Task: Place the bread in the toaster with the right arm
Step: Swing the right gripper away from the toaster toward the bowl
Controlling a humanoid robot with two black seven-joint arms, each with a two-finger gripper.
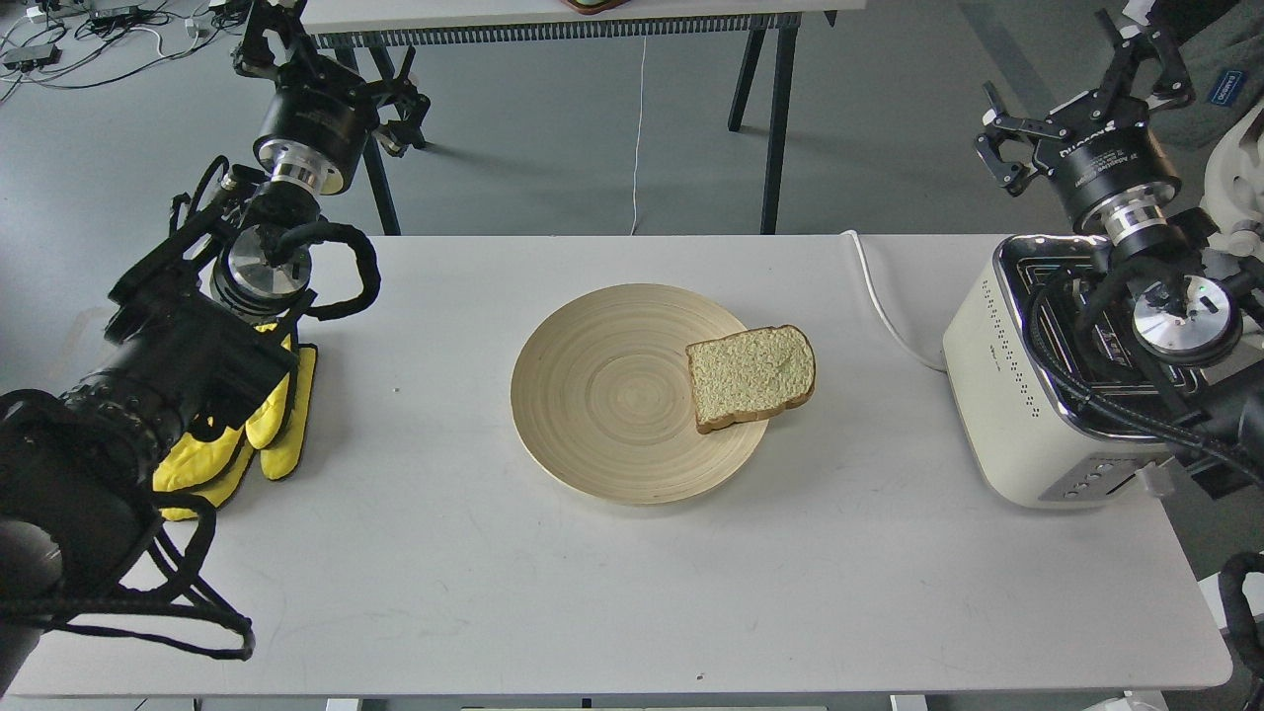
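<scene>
A pale speckled slice of bread (pixel 751 375) with a brown crust lies flat on the right rim of a round wooden plate (pixel 602 395), overhanging it slightly. The cream-white toaster (pixel 1017 395) with its chrome top stands at the table's right edge, partly hidden by my right arm and its cables. My right gripper (pixel 1074 97) is raised behind and above the toaster, open and empty, well to the right of the bread. My left gripper (pixel 336 74) hangs beyond the table's far left corner, open and holding nothing.
Yellow gloves (pixel 262 425) lie at the left of the white table (pixel 632 592), under my left arm. A white cord (pixel 879 296) runs from the toaster to the back edge. Another table's legs (pixel 775 118) stand behind.
</scene>
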